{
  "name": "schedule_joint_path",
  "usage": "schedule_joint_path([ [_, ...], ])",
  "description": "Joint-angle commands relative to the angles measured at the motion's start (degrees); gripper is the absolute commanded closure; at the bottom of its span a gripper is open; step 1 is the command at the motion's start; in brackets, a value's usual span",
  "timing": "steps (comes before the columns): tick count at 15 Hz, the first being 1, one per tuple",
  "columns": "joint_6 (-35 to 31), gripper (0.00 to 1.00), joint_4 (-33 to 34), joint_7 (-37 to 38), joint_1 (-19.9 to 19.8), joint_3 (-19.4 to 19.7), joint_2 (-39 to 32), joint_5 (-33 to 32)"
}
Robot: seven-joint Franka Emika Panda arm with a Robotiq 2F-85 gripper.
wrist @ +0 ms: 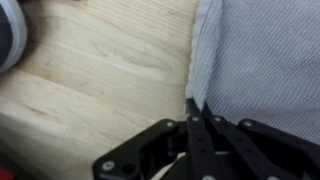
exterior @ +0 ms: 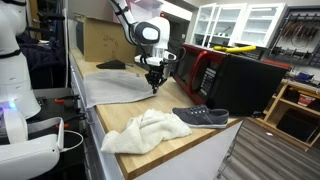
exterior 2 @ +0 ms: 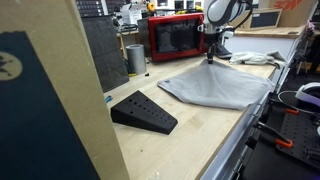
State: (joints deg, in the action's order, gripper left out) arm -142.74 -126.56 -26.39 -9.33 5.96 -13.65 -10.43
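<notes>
A grey cloth lies spread on the wooden table; it also shows in an exterior view and fills the right side of the wrist view. My gripper points straight down at the cloth's edge, also seen in an exterior view. In the wrist view its fingers are pressed together right at the cloth's edge and appear to pinch it. Bare wood lies to the left of the edge.
A crumpled white towel and a dark shoe lie near the table's end. A red microwave stands behind the gripper. A black wedge and a metal cup are on the table.
</notes>
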Motion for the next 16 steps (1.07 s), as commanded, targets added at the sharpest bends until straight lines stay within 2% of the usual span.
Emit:
schedule_joint_path([
  [1,-1.5,0.99,-0.43,2.76,1.04,1.01,4.84,-5.99],
  [7,-3.01,0.99,2.77,7.54,2.07,0.91,5.91,-15.59],
  [8,-3.77,0.94,3.01,8.9,2.33,1.06,5.81,-17.67],
  [9,-4.32,0.95,3.07,10.33,2.56,1.2,5.87,-19.51],
  [10,-4.77,0.84,3.14,11.97,2.72,1.37,5.99,-21.29],
  [11,-5.0,0.69,3.11,13.3,2.8,1.46,6.29,-22.6],
  [16,-7.48,0.34,2.09,17.46,2.68,1.41,9.63,-24.82],
])
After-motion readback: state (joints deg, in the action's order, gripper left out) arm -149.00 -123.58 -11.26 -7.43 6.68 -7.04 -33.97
